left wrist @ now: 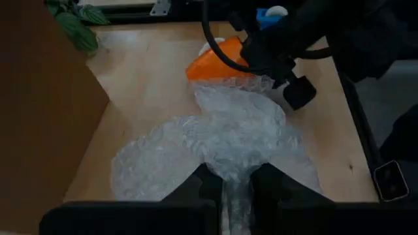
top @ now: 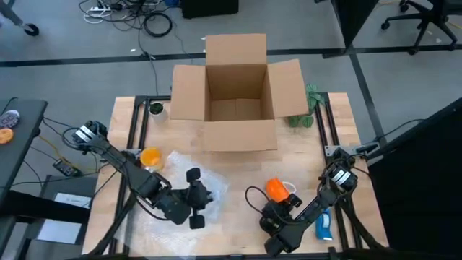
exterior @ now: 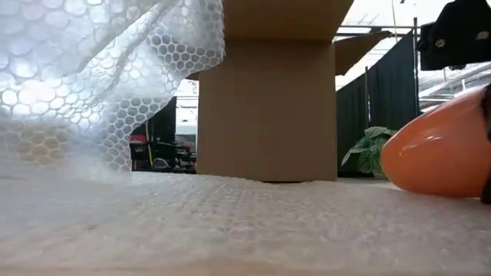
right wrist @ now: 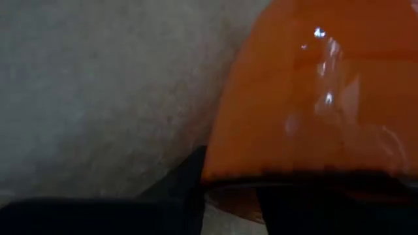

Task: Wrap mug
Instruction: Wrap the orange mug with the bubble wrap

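The orange mug [top: 276, 188] is at the near right of the table, lying on its side in the low view [exterior: 437, 153], at the edge of a clear bubble wrap sheet [top: 189, 180] spread on the wood. My right gripper [top: 281, 201] is shut on the mug. My left gripper [top: 193, 196] is shut on the sheet's near part, and a flap of wrap [exterior: 100, 77] stands raised in the low view. My left gripper pinches a gathered bunch of the bubble wrap [left wrist: 236, 186] between its two fingers, coming in low from the table's left. The rest of the sheet [left wrist: 222, 137] lies slack on the table toward the mug. My right gripper holds the mug at its rim [right wrist: 287, 175], one finger [right wrist: 189, 171] against the outside wall. The mug is tipped, its rounded body [exterior: 430, 157] low over the sheet. Whether it rests there cannot be told.
An open cardboard box [top: 238, 94] stands at the far middle, with a green plant [top: 307, 108] at its right. A small orange object [top: 150, 157] lies left of the sheet. A blue-and-white object [top: 325, 225] lies near the right arm.
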Controlling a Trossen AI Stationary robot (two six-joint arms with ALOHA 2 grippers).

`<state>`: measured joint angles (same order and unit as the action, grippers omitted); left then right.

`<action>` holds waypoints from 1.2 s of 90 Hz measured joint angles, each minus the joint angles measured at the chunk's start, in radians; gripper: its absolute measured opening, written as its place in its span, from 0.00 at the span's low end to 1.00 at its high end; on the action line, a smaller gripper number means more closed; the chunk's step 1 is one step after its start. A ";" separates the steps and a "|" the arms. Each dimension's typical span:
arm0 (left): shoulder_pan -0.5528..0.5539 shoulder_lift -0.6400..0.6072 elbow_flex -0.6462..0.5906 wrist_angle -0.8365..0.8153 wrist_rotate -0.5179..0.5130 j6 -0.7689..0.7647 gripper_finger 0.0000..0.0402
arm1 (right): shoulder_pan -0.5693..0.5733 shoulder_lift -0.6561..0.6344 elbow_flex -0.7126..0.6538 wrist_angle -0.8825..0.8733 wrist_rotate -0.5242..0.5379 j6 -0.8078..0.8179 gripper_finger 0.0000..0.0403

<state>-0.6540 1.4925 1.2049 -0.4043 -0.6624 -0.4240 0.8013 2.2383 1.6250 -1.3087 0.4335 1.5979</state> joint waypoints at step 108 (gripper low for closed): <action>0.005 -0.006 0.011 0.032 -0.026 0.106 0.05 | -0.051 0.001 0.251 -0.082 -0.142 -0.367 0.67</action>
<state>-0.6491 1.4868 1.2161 -0.3719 -0.6884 -0.3175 0.7506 2.2395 1.8763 -1.3903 0.2916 1.2311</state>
